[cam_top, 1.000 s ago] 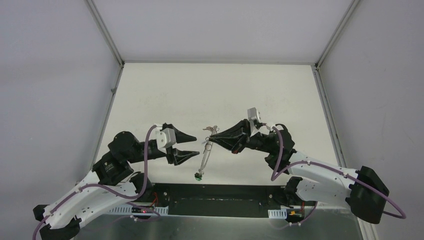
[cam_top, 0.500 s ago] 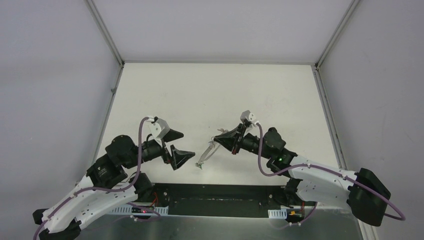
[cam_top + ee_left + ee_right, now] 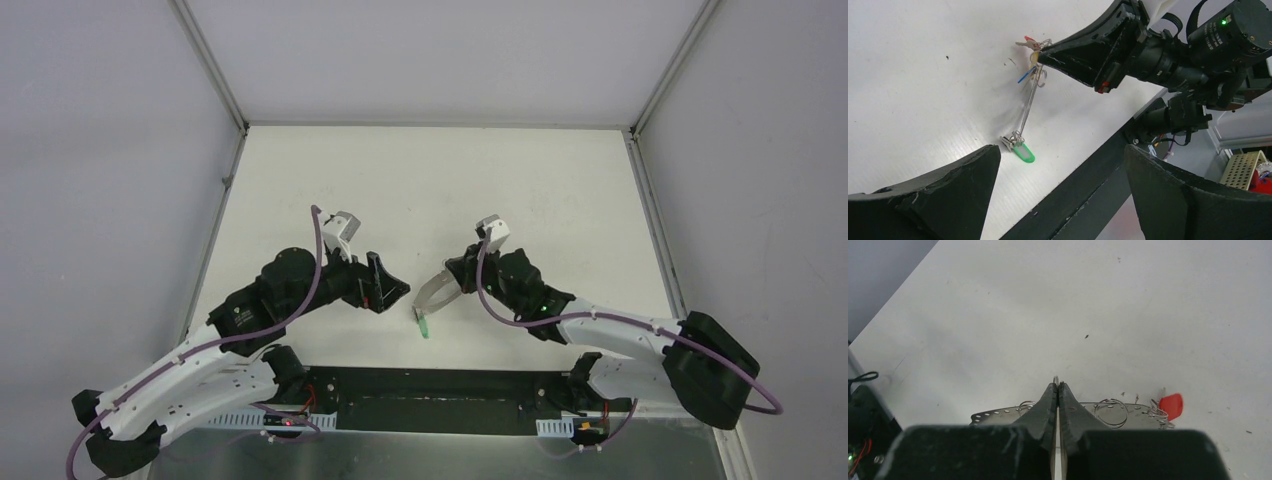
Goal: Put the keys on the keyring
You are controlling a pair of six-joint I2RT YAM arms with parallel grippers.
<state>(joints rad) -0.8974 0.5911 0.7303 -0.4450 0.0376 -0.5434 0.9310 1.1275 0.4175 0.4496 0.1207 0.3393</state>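
Observation:
The keyring (image 3: 432, 297) is a thin metal hoop with small holes and silver split rings (image 3: 1110, 412) along its rim. My right gripper (image 3: 447, 283) is shut on its upper rim (image 3: 998, 415) and holds it tilted, with its lower end down at the table. A key with a green tag (image 3: 424, 327) hangs from that low end and lies on the table (image 3: 1024, 153). Keys with red (image 3: 1171, 406) and blue (image 3: 1025, 76) tags hang near the grip. My left gripper (image 3: 385, 288) is open and empty, just left of the hoop, not touching it (image 3: 1062, 150).
The black base rail (image 3: 440, 385) runs along the table's near edge, close below the green tag. White walls and aluminium posts (image 3: 212, 70) enclose the white table (image 3: 430, 180). A perforated beige bin (image 3: 1243, 167) sits off the table beyond the rail.
The right gripper has carried the keyring down and to the right, so the green-tagged key now rests on the table. The left gripper has opened wider and turned.

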